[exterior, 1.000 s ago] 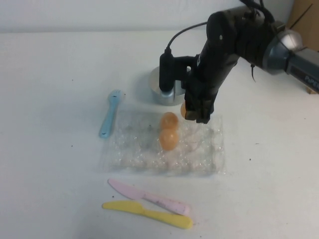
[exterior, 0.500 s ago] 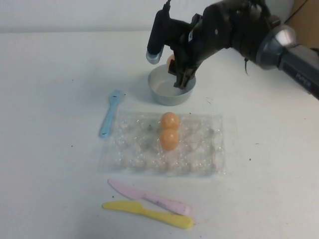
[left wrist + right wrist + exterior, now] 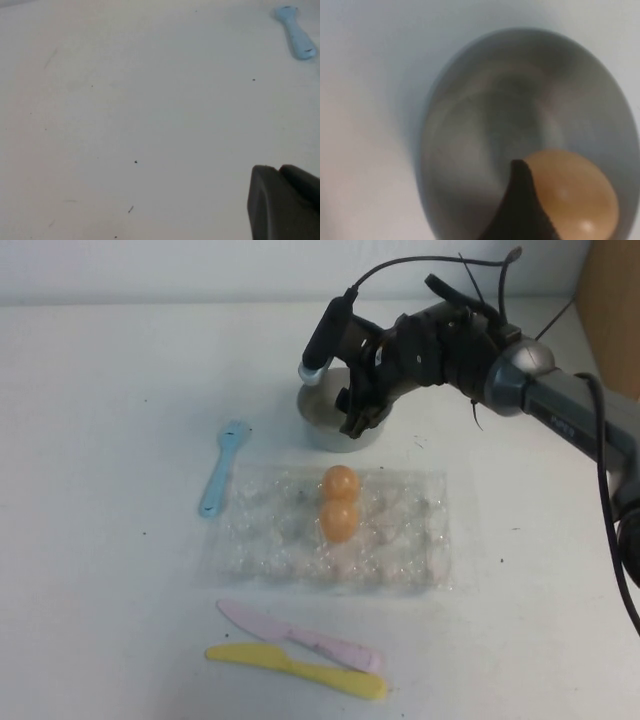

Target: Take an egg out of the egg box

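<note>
A white table (image 3: 120, 380) is filling nearly the whole scene, faintly speckled with dark flecks. A pale wall (image 3: 200, 270) is running behind it, with a brown board (image 3: 612, 310) standing at the far right.

Orange-tan egg (image 3: 572, 192) in bowl; clear egg box (image 3: 400, 540) flat.

Bowl (image 3: 325, 425) behind egg box (image 3: 400, 540)

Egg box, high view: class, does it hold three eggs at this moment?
No. The egg box holds only two eggs; the right gripper is down in the bowl.
</note>
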`<control>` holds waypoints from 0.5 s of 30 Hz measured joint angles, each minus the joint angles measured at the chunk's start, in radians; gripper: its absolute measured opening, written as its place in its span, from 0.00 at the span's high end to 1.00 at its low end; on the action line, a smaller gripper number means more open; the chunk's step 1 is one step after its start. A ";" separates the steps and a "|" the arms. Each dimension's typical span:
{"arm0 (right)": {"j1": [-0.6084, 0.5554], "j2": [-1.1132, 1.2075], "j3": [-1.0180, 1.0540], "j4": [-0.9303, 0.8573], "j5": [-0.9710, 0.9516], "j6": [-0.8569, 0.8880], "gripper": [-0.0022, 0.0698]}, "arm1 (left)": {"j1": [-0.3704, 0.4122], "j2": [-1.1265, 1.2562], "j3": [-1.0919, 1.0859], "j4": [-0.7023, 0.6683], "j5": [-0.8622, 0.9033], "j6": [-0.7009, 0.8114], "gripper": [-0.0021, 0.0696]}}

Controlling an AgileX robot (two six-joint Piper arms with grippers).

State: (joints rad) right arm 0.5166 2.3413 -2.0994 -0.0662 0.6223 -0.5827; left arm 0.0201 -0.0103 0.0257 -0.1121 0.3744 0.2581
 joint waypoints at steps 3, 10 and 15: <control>-0.004 -0.002 -0.018 0.000 0.023 0.004 0.33 | -0.001 0.000 0.000 0.000 0.000 0.000 0.98; -0.002 -0.134 -0.038 0.053 0.164 0.050 0.41 | -0.001 0.000 0.000 0.000 0.000 0.000 0.98; -0.002 -0.272 0.043 0.134 0.275 0.103 0.81 | -0.001 0.000 0.000 0.000 0.000 0.000 0.98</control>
State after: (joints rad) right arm 0.5146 2.0696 -2.0567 0.0682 0.8977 -0.4796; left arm 0.0193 -0.0103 0.0257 -0.1121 0.3744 0.2581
